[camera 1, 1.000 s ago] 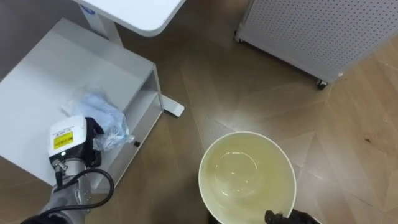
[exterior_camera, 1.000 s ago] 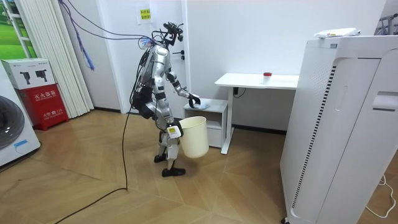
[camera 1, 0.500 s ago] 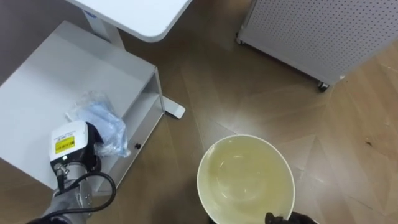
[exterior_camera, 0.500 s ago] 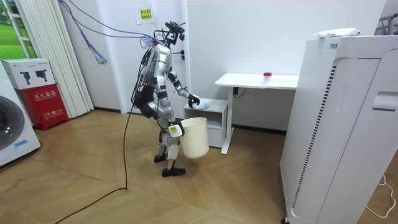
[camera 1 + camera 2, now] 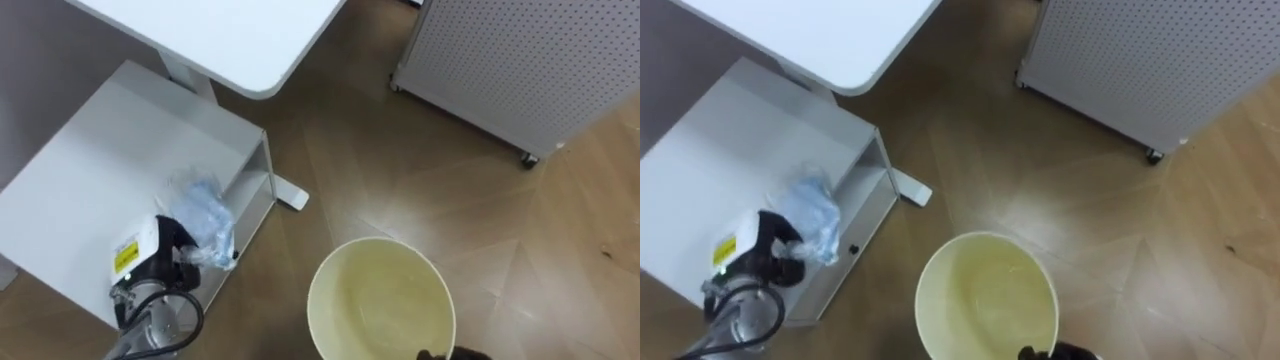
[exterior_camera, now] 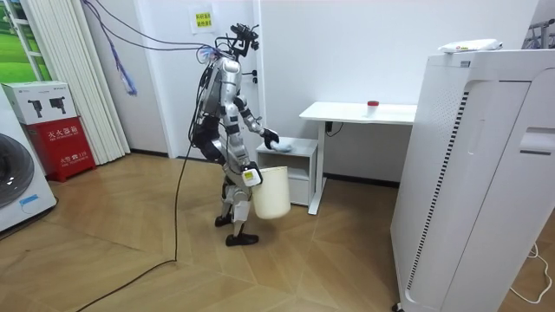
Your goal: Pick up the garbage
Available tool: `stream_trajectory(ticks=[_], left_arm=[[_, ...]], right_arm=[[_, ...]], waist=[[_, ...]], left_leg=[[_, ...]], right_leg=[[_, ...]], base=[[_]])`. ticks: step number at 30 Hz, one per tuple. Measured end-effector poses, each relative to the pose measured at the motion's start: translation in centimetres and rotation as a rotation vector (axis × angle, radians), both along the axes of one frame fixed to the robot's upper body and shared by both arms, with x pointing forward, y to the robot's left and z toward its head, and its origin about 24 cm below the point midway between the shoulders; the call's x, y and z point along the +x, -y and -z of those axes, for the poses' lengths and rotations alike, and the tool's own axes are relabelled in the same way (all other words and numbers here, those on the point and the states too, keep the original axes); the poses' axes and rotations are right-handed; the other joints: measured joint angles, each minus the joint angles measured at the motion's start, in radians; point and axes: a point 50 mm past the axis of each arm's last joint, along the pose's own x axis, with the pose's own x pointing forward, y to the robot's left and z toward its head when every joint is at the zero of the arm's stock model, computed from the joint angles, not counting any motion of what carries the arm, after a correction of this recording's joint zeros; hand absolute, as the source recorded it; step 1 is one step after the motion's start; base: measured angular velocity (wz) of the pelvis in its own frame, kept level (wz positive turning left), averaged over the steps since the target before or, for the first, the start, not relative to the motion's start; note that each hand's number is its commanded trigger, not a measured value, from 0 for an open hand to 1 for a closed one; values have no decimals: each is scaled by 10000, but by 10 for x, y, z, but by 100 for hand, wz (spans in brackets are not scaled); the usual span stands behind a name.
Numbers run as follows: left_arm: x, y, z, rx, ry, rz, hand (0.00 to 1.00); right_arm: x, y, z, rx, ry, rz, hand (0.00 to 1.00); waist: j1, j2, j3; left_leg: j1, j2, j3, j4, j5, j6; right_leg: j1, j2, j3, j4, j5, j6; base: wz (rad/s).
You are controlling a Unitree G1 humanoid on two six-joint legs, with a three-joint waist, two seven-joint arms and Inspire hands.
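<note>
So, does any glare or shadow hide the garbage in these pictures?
Left eye view: a pale glare lies on the floor beyond the bin, clear of the crumpled plastic by the left hand; room view: even light, only soft shadow under the desk.

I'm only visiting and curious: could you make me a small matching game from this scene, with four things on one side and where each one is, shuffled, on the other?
Things:
1. crumpled plastic bag
2. pale bin
3. small red object
4. perforated white panel

Places:
A. on the white desk
B. standing on the wooden floor
C. at the left robot hand, over the low white cabinet
D. held at its rim by the right robot hand

Pairs: 1-C, 2-D, 3-A, 4-B.
</note>
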Motion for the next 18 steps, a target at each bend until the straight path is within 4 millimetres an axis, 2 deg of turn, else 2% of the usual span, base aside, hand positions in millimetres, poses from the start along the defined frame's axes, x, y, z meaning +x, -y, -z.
stream_trajectory(ticks=[3, 7, 10, 11, 12, 14, 16, 18], left_arm=[[-6, 25, 7, -996, 94, 490, 100], [-13, 52, 17, -2026, -387, 1295, 100], [-27, 74, 33, -2798, -1430, 2154, 100], [-33, 81, 38, -3121, -1785, 2437, 100], [-38, 89, 42, -3399, -2086, 2801, 100], [-45, 98, 47, -3677, -2549, 3288, 100], [-55, 103, 55, -3797, -3075, 3621, 100], [-74, 110, 68, -4006, -3883, 4040, 100]], right_arm=[[0, -5, 2, -241, -59, -425, 100], [3, -18, 3, -240, -136, -838, 100], [1, -24, 5, -309, -278, -1189, 100], [0, -26, 6, -293, -300, -1341, 100], [-1, -27, 7, -240, -362, -1391, 100], [-1, -28, 7, -254, -435, -1471, 100], [-3, -28, 8, -269, -526, -1487, 100], [-15, -27, 14, -230, -829, -1371, 100]], waist=[[281, -9, -5], [350, -19, -17], [382, -38, -43], [365, -90, -119], [351, -142, -157], [378, -167, -190], [399, -161, -308], [509, -155, -434]], left_leg=[[252, -26, 142, -215, 1, -2], [400, -29, 158, -332, 13, -14], [772, -42, 240, -540, 13, -13], [813, -91, 260, -655, 70, -9], [863, -156, 271, -785, 147, -1], [925, -168, 300, -833, 169, 2], [995, -146, 331, -867, 168, 2], [1290, -132, 341, -1023, 175, -7]], right_leg=[[122, 3, 41, -47, -36, 7], [279, -45, 15, -166, -36, 10], [606, -52, 17, -321, -42, 23], [611, -95, 16, -339, -50, 36], [612, -149, 21, -352, -51, 41], [652, -154, 37, -391, -46, 50], [720, -126, 44, -521, -32, 63], [1017, -76, 52, -703, -6, 83]], base=[[-7], [0], [-4], [8], [10], [3], [-5], [-4]])
